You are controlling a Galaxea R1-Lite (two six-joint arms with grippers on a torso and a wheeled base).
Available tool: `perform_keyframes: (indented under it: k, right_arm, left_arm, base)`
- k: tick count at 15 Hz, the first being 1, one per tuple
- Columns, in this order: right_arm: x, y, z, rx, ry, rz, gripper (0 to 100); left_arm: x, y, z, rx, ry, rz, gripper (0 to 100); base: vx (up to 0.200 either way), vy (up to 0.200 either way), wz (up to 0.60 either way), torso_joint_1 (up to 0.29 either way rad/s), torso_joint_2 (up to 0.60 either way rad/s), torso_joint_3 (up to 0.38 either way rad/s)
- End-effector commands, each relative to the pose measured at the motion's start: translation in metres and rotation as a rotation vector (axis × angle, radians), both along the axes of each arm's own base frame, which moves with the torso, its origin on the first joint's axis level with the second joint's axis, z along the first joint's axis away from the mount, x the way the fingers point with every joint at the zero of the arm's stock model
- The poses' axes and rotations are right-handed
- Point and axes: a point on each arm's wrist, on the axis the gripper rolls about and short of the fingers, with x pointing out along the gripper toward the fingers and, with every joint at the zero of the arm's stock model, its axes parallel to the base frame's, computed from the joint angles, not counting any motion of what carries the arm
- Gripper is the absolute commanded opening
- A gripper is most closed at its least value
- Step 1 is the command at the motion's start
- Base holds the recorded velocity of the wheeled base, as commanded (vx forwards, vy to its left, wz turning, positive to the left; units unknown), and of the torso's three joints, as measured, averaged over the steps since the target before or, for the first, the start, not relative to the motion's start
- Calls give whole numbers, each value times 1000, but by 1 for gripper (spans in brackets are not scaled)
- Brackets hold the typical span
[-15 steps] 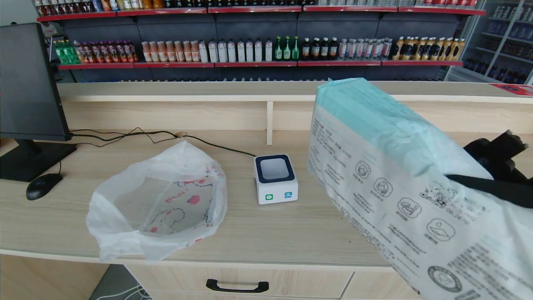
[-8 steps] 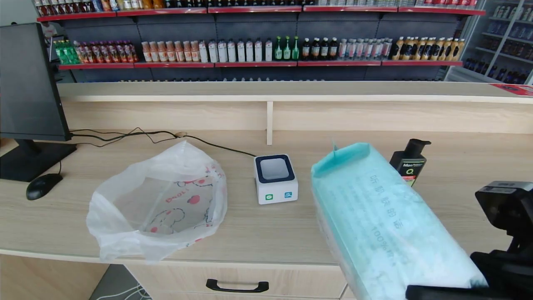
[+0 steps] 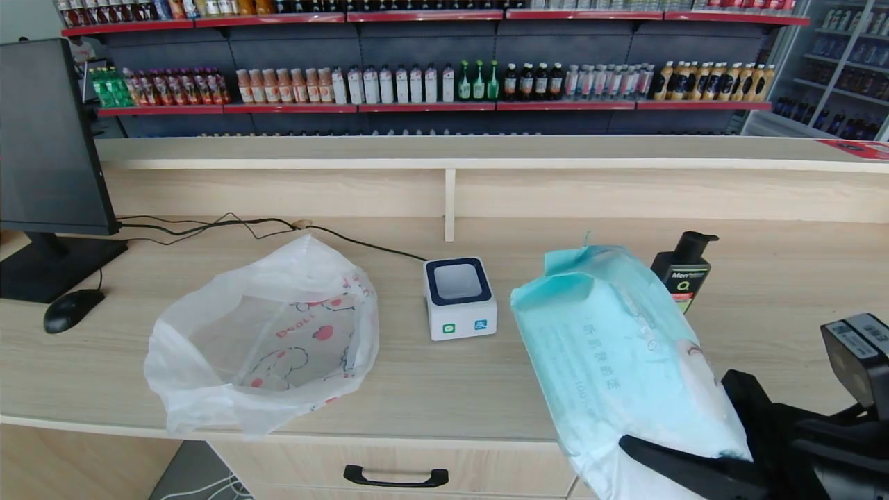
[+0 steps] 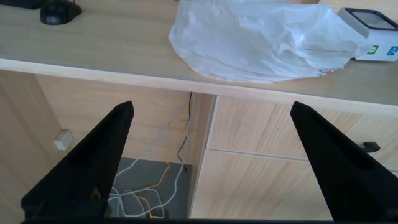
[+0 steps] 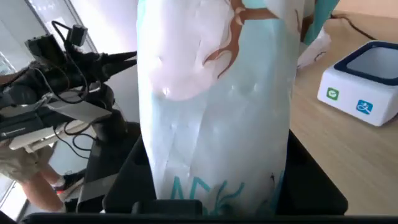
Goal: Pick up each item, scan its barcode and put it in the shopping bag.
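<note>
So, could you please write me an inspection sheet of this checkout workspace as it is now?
Surface: wooden counter, with a drawer below.
Job's things: open bag on the counter; scanner beside it; teal pack held over the counter's near edge; bottle standing behind the pack.
Clutter: monitor and mouse at the left end.
Grippers: right hand shut on the pack; left hand open, low in front of the counter.
Cables: black cable running from the scanner toward the monitor; loose wires on the floor under the counter.
Surroundings: shop shelves of drinks behind.
</note>
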Motion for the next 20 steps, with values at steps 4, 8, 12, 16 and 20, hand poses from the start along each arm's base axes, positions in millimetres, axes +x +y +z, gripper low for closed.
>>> perform_keyframes:
  k: [4, 8, 12, 16, 20]
  right_arm:
    - [20, 3, 3, -27, -103, -258, 0]
    - [9, -12, 0, -84, -162, -547, 0]
    - [-4, -23, 5, -74, -188, -705, 0]
    - [12, -34, 32, 46, -234, -930, 0]
    - [33, -25, 42, 94, -235, -941, 0]
  left_arm:
    - [0, 0, 0, -1, 0, -1, 100]
    - [0, 0, 0, -1, 0, 0, 100]
    - [0, 0, 0, -1, 0, 0, 100]
    - [0, 0, 0, -1, 0, -1, 100]
    - [0, 0, 0, -1, 0, -1, 100]
  base:
    - [0, 0, 0, 0, 0, 0]
    - [0, 0, 0, 0, 0, 0]
    - [0, 0, 0, 0, 0, 0]
    - [0, 0, 0, 0, 0, 0]
    - [0, 0, 0, 0, 0, 0]
